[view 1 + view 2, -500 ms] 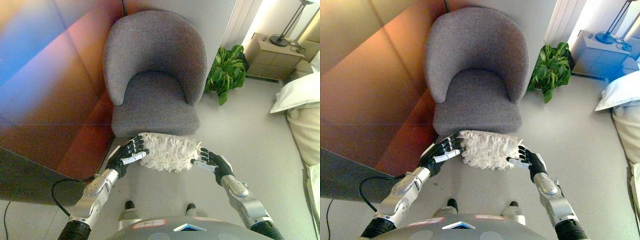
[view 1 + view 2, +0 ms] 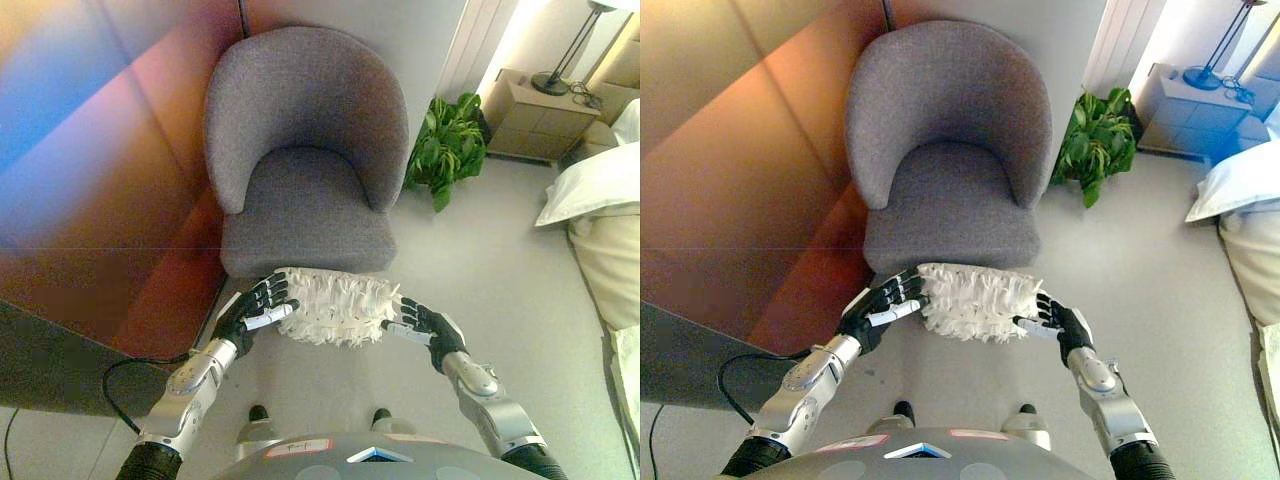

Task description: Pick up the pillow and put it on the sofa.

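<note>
A white shaggy pillow (image 2: 337, 306) rests on the floor just in front of the seat edge of a grey armchair (image 2: 305, 150). My left hand (image 2: 255, 309) is open at its left end and my right hand (image 2: 425, 327) at its right end, fingers straight near the fringe. The pillow (image 2: 976, 301) stands unheld between both palms, level, below the seat front. The armchair's seat (image 2: 950, 205) is bare.
A reddish-brown wall panel (image 2: 100, 180) runs along the left. A green potted plant (image 2: 446, 147) stands right of the armchair, with a bedside cabinet (image 2: 535, 115) and lamp behind it. White bedding (image 2: 600, 190) fills the right edge.
The whole picture has shifted slightly, so the camera moved. The pillow and both hands keep the same places.
</note>
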Robot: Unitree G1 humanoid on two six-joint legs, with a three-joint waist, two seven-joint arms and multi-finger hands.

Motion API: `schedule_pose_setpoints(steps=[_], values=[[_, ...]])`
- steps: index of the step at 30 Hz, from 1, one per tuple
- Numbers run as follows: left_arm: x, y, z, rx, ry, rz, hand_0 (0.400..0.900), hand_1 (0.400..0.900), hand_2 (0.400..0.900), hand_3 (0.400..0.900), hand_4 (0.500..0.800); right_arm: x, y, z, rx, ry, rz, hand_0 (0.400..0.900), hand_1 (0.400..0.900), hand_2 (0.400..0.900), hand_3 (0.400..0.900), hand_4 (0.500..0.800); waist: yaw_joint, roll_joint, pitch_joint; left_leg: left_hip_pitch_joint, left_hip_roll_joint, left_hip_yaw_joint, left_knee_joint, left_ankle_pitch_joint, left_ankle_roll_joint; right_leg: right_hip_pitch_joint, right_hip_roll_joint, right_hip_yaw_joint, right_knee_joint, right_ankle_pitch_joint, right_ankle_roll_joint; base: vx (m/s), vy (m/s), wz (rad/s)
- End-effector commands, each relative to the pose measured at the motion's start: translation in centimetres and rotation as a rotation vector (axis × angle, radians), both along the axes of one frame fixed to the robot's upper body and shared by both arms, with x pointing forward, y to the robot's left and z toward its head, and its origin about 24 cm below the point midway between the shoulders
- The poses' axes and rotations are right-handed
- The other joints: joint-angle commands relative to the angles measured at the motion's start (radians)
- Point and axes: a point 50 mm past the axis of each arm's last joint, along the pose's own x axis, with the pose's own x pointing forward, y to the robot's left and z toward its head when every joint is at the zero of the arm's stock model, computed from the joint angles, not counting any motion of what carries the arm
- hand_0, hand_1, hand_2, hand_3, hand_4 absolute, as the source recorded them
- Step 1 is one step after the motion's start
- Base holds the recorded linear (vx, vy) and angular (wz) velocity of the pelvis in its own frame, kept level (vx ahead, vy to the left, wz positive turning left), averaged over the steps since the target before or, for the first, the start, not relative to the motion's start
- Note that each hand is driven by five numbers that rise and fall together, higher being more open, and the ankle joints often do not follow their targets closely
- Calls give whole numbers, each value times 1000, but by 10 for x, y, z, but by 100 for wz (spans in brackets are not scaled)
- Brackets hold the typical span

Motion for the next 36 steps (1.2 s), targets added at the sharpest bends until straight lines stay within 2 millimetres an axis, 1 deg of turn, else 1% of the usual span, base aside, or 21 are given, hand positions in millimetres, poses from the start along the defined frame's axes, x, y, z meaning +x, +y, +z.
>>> schedule_pose_setpoints(steps=[1,11,16,19,20,21,22,23,25,26,27,28,29,31,32,34,35,36], values=[[31,4,38,5,-225,-12,900,900,900,900,800,37,9,40,34,-253,23,900,900,900,900,800,14,13,8,55,17,-17,5,-94,23,6,-2,-31,3,-4,2,0,0,0],[28,7,37,20,-223,-5,900,900,900,900,800,35,10,39,42,-251,24,900,900,900,900,800,17,13,11,61,23,-14,5,-90,21,11,8,-29,2,-11,-6,24,-38,-1],[26,9,37,24,-220,5,900,900,900,900,800,34,10,39,48,-254,29,900,900,900,900,800,15,15,15,66,33,-15,5,-85,17,9,23,-23,5,-19,-19,38,-91,-4],[26,9,37,24,-220,6,900,900,900,900,800,34,10,39,49,-254,30,900,900,900,900,800,15,15,16,66,34,-15,5,-84,16,8,25,-21,6,-20,-21,24,-62,-3],[25,10,37,23,-218,6,900,900,900,900,800,34,10,39,50,-251,34,900,900,900,900,800,15,15,21,67,44,-18,9,-77,11,6,37,-14,7,-26,-31,71,-226,-13],[24,9,37,20,-219,10,900,900,900,900,800,35,10,40,47,-252,41,900,900,900,900,800,17,13,29,56,53,-26,41,-77,4,0,44,-4,12,-29,-42,73,-332,-21],[23,9,39,13,-228,14,900,900,900,900,800,37,9,42,43,-259,52,900,900,900,900,800,15,9,42,20,70,-42,126,-73,-4,-13,51,10,22,-31,-57,23,-246,-19],[24,9,40,9,-234,17,900,900,900,900,800,39,9,43,40,-265,62,900,900,900,900,800,14,5,49,2,77,-50,175,-64,-6,-22,54,19,29,-33,-65,-1,-197,-19],[23,7,39,-4,-240,13,900,900,900,900,800,42,6,45,24,-280,75,900,900,900,900,800,17,0,74,-75,102,-81,348,-3,-21,-37,62,24,43,-36,-93,6,-142,-19],[22,4,38,-15,-236,11,900,900,900,900,800,43,3,46,12,-287,78,900,900,900,900,800,20,-6,91,-129,106,-100,464,34,-28,-37,64,24,45,-34,-110,51,-132,-21],[21,3,37,-24,-236,13,900,900,900,900,800,44,0,47,5,-291,77,900,900,900,900,800,23,-8,104,-169,98,-114,538,44,-28,-33,65,23,47,-33,-120,119,-87,-21],[21,3,37,-32,-234,21,900,900,900,900,800,45,-3,47,3,-293,78,900,900,900,900,800,27,-10,115,-205,88,-121,574,45,-27,-22,67,27,48,-34,-124,195,2,-17],[21,3,37,-41,-230,33,900,900,900,900,800,45,-4,47,2,-294,81,900,900,900,900,800,31,-9,126,-224,81,-112,562,43,-26,-9,68,35,48,-39,-121,259,84,-11],[19,5,37,-53,-225,47,900,900,900,900,800,42,-4,47,-4,-290,89,900,900,900,900,800,36,11,129,-205,71,-78,416,50,-22,11,73,44,51,-59,-101,308,162,-4],[19,5,37,-54,-230,44,900,900,900,900,800,40,-3,47,-8,-291,94,900,900,900,900,800,41,26,129,-204,72,-70,312,67,-22,21,77,47,52,-73,-91,328,213,-4],[19,3,37,-54,-238,36,900,900,900,900,800,39,-1,47,-15,-298,97,900,900,900,900,800,56,46,133,-211,82,-63,126,123,-32,49,82,56,48,-96,-75,348,243,-12],[18,2,36,-56,-241,37,900,900,900,900,800,38,0,46,-16,-303,99,900,900,900,900,800,66,53,137,-228,90,-56,53,169,-45,78,82,58,44,-106,-69,405,239,-25],[17,1,35,-58,-241,41,900,900,900,900,800,38,0,45,-16,-306,101,900,900,900,900,800,73,55,142,-239,96,-52,31,199,-53,107,82,61,39,-117,-66,506,270,-40]])
